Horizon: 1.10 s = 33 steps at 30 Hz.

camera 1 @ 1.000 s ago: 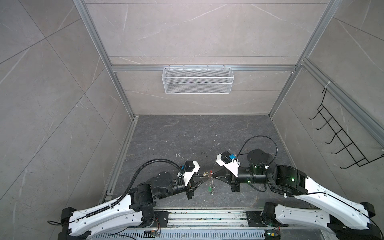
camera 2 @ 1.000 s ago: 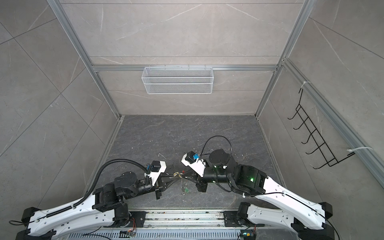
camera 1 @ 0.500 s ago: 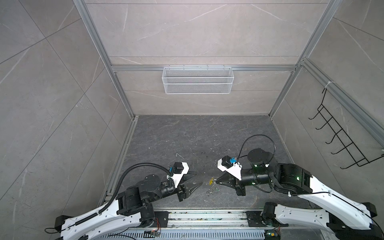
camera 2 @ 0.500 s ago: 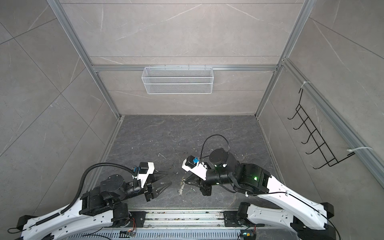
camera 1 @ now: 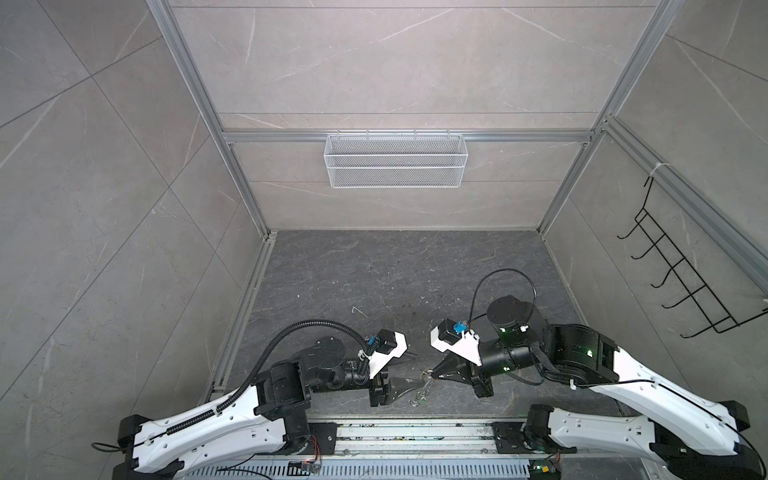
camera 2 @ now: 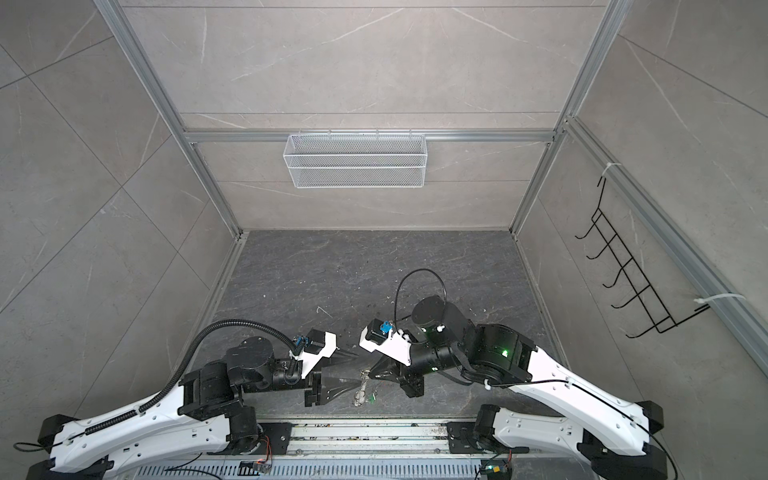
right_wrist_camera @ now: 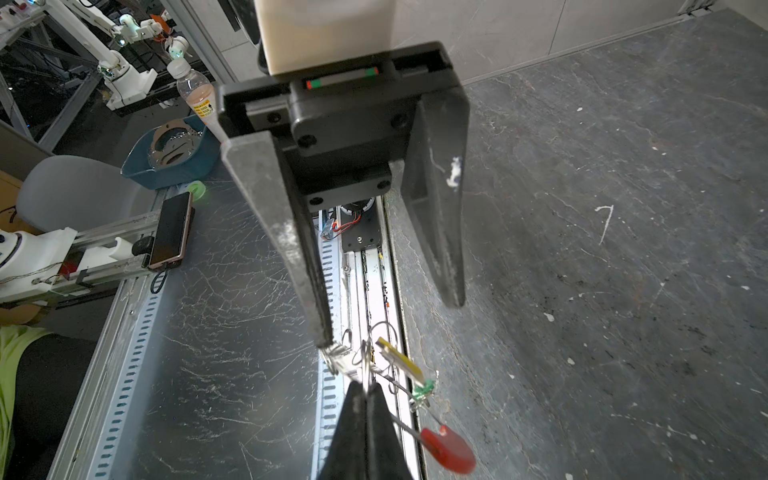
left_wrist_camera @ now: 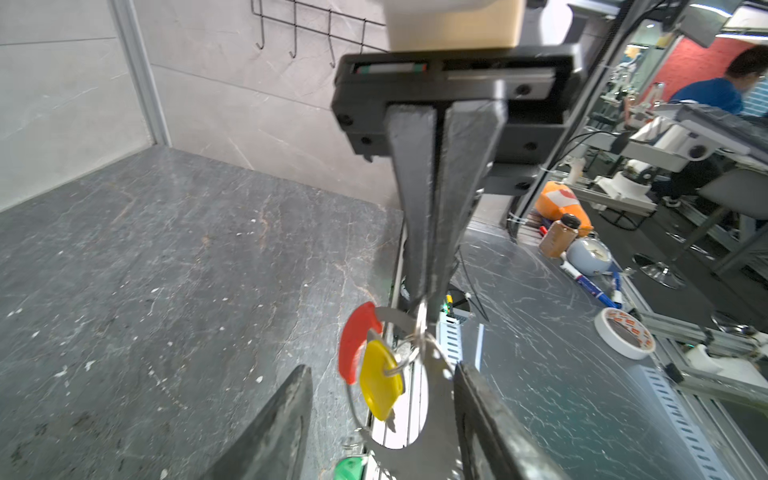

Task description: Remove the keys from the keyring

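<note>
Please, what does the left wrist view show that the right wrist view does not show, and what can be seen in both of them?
Only the left wrist view: the hook rack on the wall, a roll of tape on the neighbouring table, and the flat face of the yellow tag.
Only the right wrist view: a phone, a blue tub, and the left end effector from the front, fingers wide apart.
Both: the right end effector shut on the red-sleeved keyring, and the green tag.
</note>
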Motion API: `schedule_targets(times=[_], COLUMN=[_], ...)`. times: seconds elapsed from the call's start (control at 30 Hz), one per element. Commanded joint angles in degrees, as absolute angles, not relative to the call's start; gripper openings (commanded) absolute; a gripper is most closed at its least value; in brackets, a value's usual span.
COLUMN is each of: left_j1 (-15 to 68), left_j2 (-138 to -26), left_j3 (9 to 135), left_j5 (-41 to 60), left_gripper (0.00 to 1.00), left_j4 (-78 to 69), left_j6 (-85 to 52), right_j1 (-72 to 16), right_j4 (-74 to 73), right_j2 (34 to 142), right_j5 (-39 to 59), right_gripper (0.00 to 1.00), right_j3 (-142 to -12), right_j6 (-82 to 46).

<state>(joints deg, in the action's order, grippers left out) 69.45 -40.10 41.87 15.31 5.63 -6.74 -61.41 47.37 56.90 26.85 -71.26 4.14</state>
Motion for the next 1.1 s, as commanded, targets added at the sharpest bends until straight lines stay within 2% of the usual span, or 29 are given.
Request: schedule_targets(times=[0.0, 0.13, 0.47, 0.53, 0.7, 0.9, 1.07], left_j1=[69.35, 69.39, 69.33, 69.35, 69.31, 69.32, 69.35], left_j2=[-40.33, -40.75, -41.92, -42.05, -42.12, -42.97, -43.15], left_j3=[43.77, 44.00, 44.21, 44.21, 44.29, 44.63, 44.78], left_j5=[17.75, 19.17, 21.87, 22.18, 22.17, 21.54, 20.43], left_gripper=[0.57, 0.55, 0.44, 0.40, 0.22, 0.20, 0.05], left_j4=[2.23, 1.44, 0.45, 0.44, 0.64, 1.28, 0.98], left_j6=[-4.54, -4.32, -4.24, -4.26, -4.34, -4.68, -4.76], right_j1=[-61.26, -61.26, -61.26, -61.26, -61.26, -61.24, -61.26], right_j4=[47.74, 47.36, 46.36, 46.08, 45.73, 45.44, 44.98], right_j2=[57.19, 57.39, 57.67, 57.66, 57.44, 57.13, 57.04], right_j5=[28.56, 28.57, 27.82, 27.61, 26.74, 26.13, 26.12], right_gripper=[0.00, 0.00, 0.00, 0.00, 0.00, 0.00, 0.00], right_j3=[-73.17, -73.00, -72.51, -72.35, -72.14, -72.13, -71.87], right_j6=[5.04, 4.89, 4.43, 4.33, 4.05, 3.83, 3.49])
